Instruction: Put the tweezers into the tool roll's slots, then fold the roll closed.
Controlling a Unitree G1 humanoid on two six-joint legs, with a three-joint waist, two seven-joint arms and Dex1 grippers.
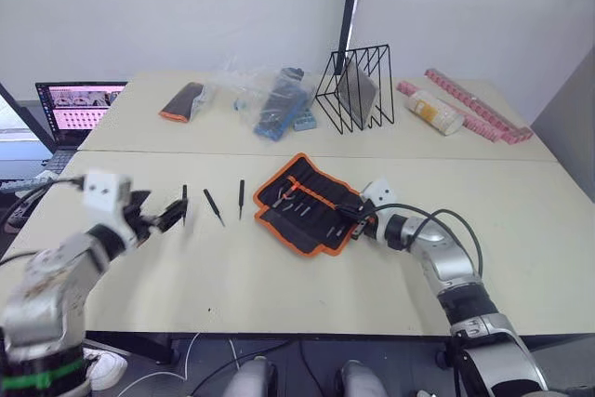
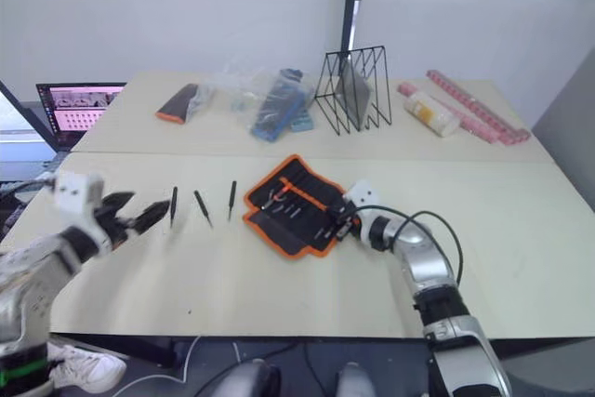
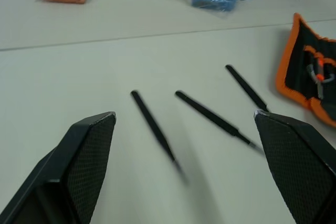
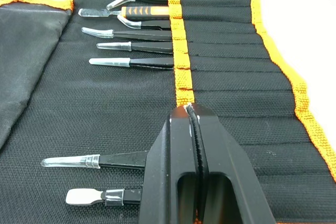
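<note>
Three loose tweezers [image 1: 213,206] lie left of the tool roll [image 1: 307,202], long axes pointing away from you, right ahead of your spread-open left gripper [image 3: 186,129], while your right gripper [image 4: 195,129] is pinched closed over the roll.

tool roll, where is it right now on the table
In the left eye view the tool roll lies unfolded near the table's middle, just right of three loose tweezers, with the right gripper at its right edge.
</note>
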